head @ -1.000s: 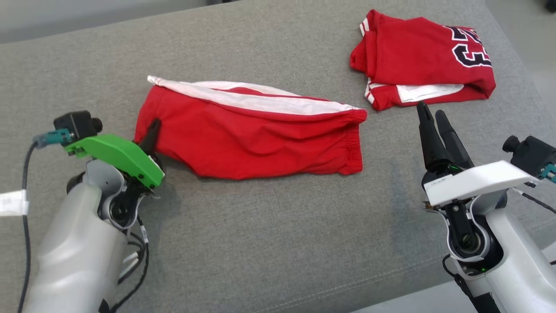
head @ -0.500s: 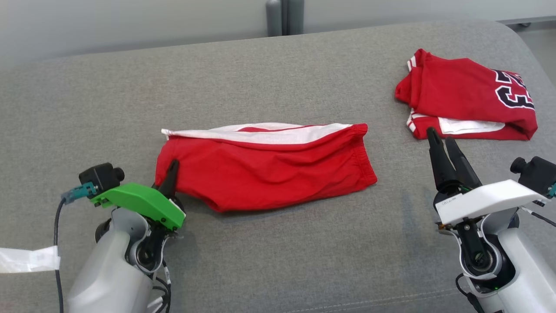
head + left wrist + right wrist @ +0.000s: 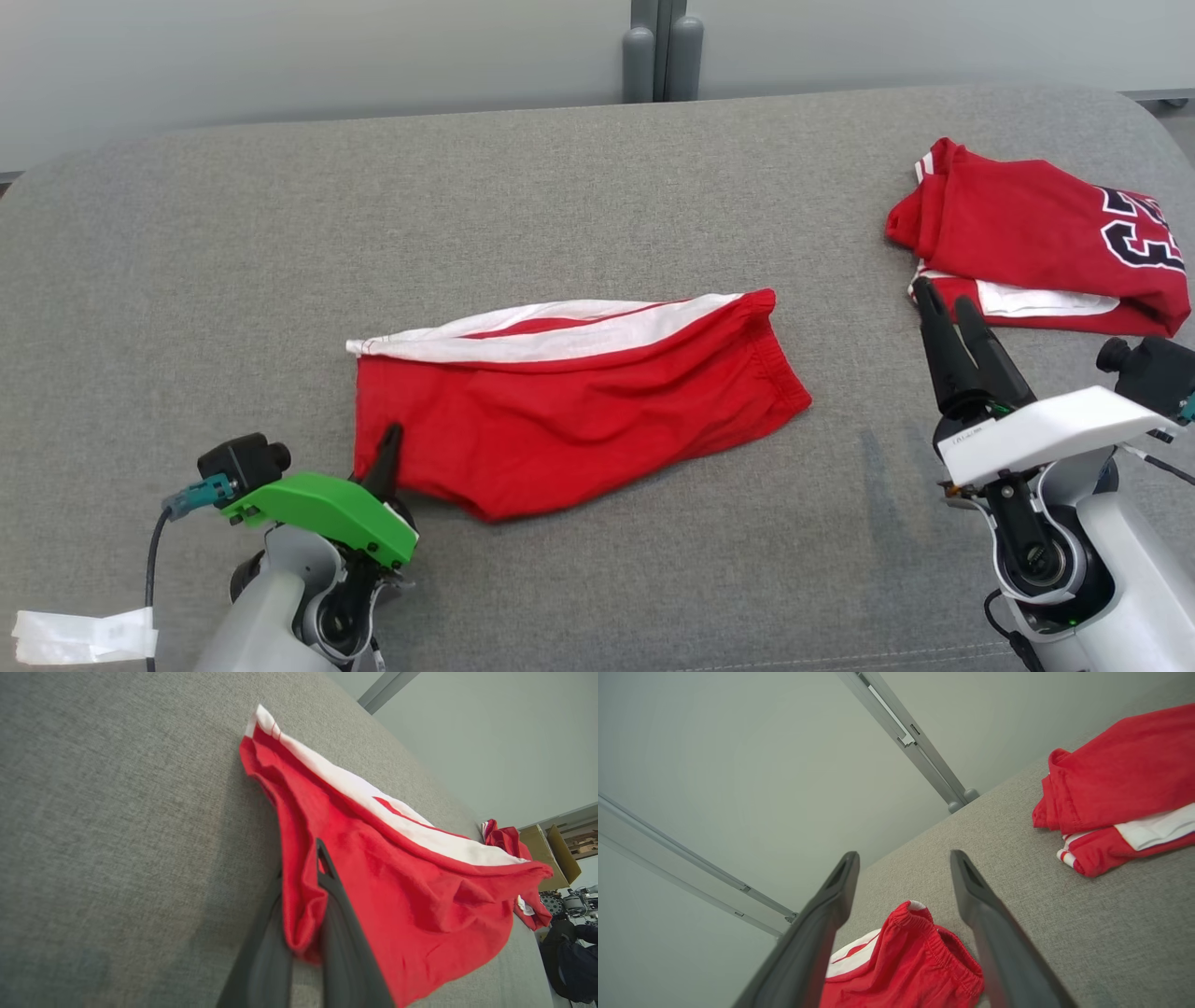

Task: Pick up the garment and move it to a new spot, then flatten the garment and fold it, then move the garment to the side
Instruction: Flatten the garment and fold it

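A broad grey cushion (image 3: 597, 205) carries everything. The garment (image 3: 579, 411), a pair of red shorts, lies across the cushion's middle, a little toward its near edge. It is folded lengthwise into a long band with its length running left to right along the cushion. A white side stripe with a thin red line runs along the edge facing the cushion's back, and the gathered elastic waistband forms the end toward the cushion's right. The cloth is softly creased, and its near left corner is lifted off the cushion.

A folded red jersey (image 3: 1036, 233) with dark, white-edged numerals and white trim sits at the cushion's far right corner.

The right gripper (image 3: 943, 297) hangs above the cushion's right part, just in front of the jersey, with its two dark fingers spread wide and nothing between them.

The left gripper (image 3: 392, 434) is at the cushion's near left, its fingers pinched tight on the shorts' lifted corner, with a fold of red cloth bunched between them in the left wrist view.

A strip of white tape (image 3: 84, 635) shows at the cushion's near left edge.
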Available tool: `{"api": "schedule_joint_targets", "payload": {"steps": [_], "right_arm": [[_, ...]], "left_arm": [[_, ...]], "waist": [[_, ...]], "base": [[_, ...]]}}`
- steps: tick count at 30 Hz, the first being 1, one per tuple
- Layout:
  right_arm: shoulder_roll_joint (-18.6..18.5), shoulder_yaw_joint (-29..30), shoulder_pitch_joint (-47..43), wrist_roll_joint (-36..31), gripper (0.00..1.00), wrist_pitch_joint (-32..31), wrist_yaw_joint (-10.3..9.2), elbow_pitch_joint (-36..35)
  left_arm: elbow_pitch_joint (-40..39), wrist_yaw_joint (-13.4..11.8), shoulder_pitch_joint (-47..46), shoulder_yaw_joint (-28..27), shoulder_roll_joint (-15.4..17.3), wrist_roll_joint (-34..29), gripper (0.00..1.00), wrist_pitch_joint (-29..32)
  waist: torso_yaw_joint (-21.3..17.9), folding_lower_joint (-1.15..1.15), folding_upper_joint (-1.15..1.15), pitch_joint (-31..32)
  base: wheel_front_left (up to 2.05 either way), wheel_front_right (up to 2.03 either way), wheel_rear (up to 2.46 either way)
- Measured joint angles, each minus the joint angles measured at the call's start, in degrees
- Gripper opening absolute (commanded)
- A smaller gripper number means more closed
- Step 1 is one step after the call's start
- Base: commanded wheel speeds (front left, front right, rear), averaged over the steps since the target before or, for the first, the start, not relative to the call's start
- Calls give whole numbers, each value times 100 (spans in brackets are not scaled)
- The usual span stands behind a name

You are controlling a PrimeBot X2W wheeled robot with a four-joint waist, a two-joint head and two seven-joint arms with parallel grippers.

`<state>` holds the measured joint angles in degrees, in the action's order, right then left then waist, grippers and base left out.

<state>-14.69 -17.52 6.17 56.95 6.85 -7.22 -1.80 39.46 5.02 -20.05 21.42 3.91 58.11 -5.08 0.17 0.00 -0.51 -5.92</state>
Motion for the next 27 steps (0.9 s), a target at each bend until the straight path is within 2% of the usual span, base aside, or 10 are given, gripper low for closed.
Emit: {"api": "schedule_joint_targets", "payload": {"steps": [16,17,18,19,20,21,27], "right_arm": [[1,144,-113,-127,100,-189,0,-47],[2,153,-119,-141,100,-192,0,-54],[5,162,-127,-154,100,-193,0,-62],[9,170,-142,-157,100,-194,0,-69],[10,176,-162,-157,100,-210,0,-73],[12,178,-185,-160,100,-238,-1,-76],[15,203,-204,-223,100,-313,-1,-121]], "left_arm": [[-307,-158,272,32,-92,272,0,99],[-336,-158,272,32,-93,274,13,99],[-357,-158,274,33,-94,274,31,99],[-387,-158,277,33,-94,275,31,99],[-421,-158,280,33,-94,276,83,100],[-448,-162,282,27,-96,291,100,100],[-456,-347,449,-100,-77,331,100,105]], "waist": [[-80,0,0,-21],[-80,0,0,-20],[-80,0,0,-21],[-78,0,0,-22],[-76,0,0,-24],[-73,0,0,-27],[-54,0,0,-51]], "base": [[0,0,0],[0,0,0],[0,0,0],[0,0,0],[0,0,0],[0,0,0],[0,0,0]]}}
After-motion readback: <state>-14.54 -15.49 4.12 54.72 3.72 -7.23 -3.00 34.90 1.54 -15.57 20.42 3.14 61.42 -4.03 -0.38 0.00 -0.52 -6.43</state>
